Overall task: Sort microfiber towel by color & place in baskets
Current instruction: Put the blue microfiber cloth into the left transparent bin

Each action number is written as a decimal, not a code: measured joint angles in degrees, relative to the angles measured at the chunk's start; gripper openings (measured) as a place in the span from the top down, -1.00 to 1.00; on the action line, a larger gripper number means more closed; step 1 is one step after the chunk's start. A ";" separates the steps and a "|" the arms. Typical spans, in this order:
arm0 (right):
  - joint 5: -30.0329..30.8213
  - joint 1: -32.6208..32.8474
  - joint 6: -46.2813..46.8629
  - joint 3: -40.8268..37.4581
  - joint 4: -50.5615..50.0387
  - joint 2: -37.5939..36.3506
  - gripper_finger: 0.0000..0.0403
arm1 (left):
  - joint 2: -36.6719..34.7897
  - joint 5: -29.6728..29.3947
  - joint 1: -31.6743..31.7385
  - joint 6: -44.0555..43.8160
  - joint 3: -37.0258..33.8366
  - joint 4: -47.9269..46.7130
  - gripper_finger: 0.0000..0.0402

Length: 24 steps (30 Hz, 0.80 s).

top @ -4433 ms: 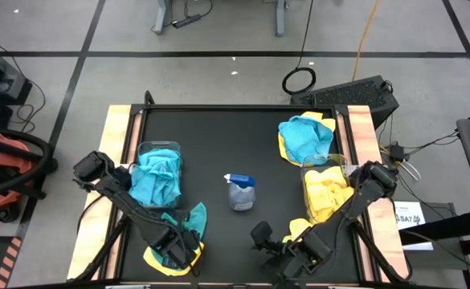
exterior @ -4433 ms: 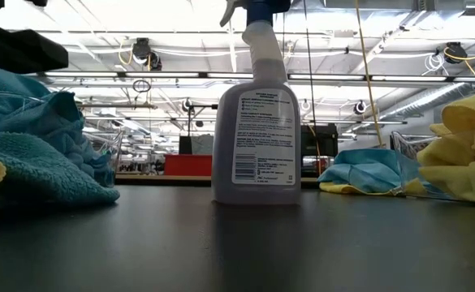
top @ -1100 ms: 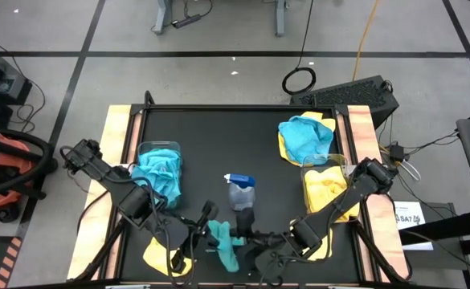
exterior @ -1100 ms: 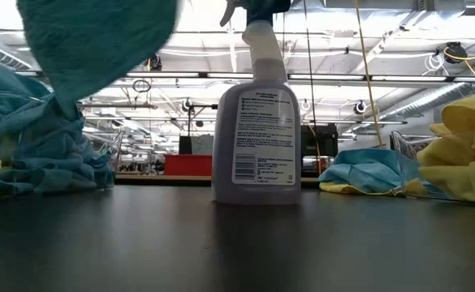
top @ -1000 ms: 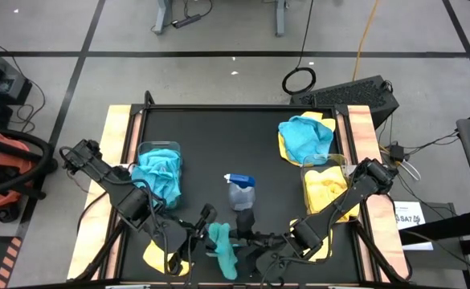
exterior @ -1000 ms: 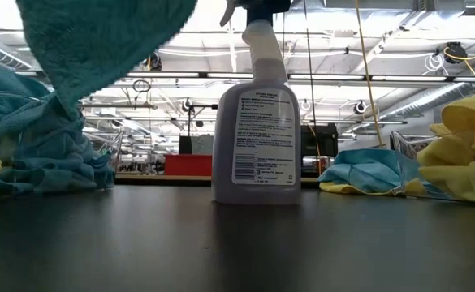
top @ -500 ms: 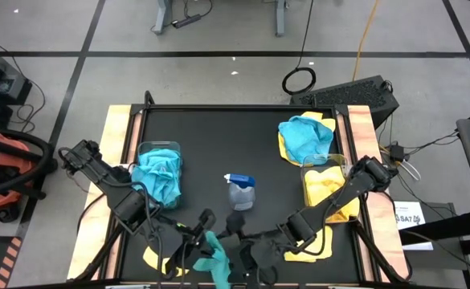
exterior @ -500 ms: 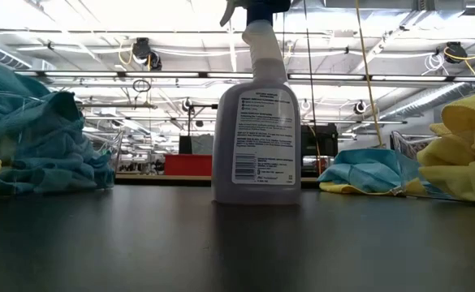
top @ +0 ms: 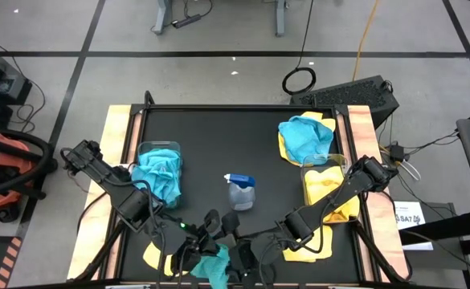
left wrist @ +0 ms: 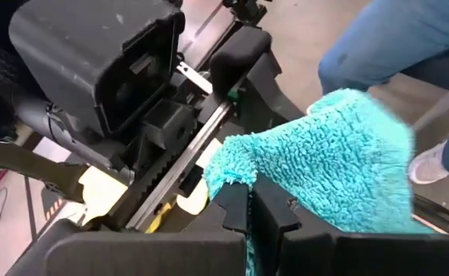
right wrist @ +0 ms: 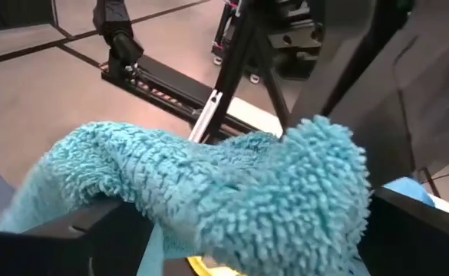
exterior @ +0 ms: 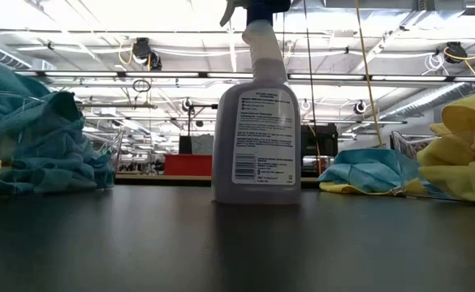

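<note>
The black bench is carrying a left basket heaped with teal cloths and a right basket of yellow ones. At its near edge the left end effector is pinching one teal towel as the right end effector closes on it, seemingly passing it between them for sorting

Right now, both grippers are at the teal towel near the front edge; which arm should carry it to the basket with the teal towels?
Probably left. The teal towel hangs between the left gripper and right gripper, and the teal-filled basket sits on the left arm's side. The right arm would have to cross past the spray bottle.
</note>
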 joint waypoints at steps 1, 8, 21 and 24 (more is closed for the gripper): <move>0.08 0.02 -0.13 0.00 0.27 0.00 -0.84 | 0.00 0.00 0.12 0.04 0.00 0.10 1.00; 0.24 0.05 -0.61 0.00 0.65 -0.02 -0.19 | -0.02 -0.01 0.08 1.76 0.00 0.14 1.00; 4.69 1.01 -4.31 0.00 -4.97 -1.46 0.93 | -0.09 -11.85 -1.50 -0.08 0.00 -0.18 0.71; 7.87 1.49 -2.44 0.00 -10.58 -3.08 0.97 | -0.24 -18.59 -2.84 -1.22 0.00 -0.19 0.47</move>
